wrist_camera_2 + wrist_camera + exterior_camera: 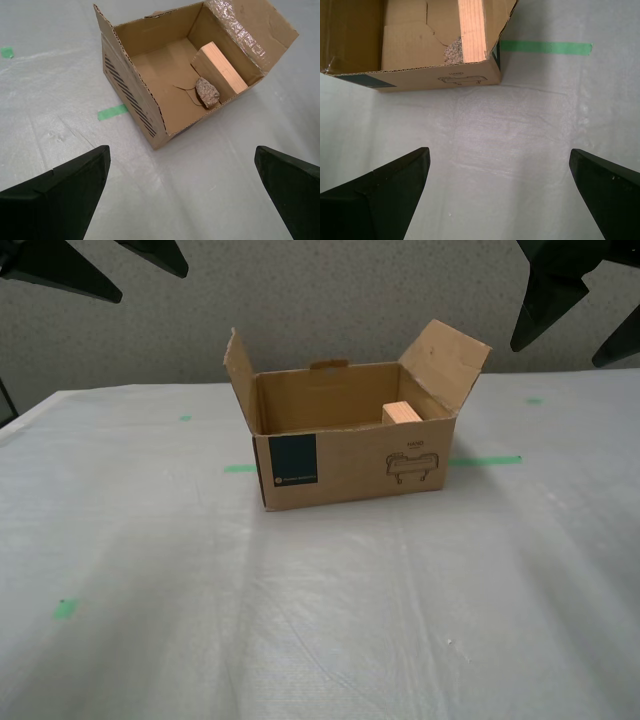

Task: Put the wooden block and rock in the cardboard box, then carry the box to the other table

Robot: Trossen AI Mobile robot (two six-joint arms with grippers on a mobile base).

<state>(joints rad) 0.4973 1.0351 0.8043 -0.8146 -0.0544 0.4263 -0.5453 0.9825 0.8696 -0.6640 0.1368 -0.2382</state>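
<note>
The cardboard box [350,465] stands open, flaps up, on the other table [300,620], which is covered by a wrinkled white sheet. Inside the box [131,95], the wooden block [220,65] stands on edge against one end wall, and the rock [207,92] lies on the floor touching it. In the exterior view only the block's top [402,413] shows; the rock is hidden there. My second gripper [182,200] hangs open above the sheet off the box's striped end. My first gripper [500,195] hangs open before the box's printed front [420,80], near the block [471,30] and rock [453,50].
Green tape marks lie on the sheet: a strip [485,460] at the exterior view's right of the box, a short piece [240,468] at its left, and a small one [65,608] nearer the camera. A speckled wall [320,300] rises behind the table.
</note>
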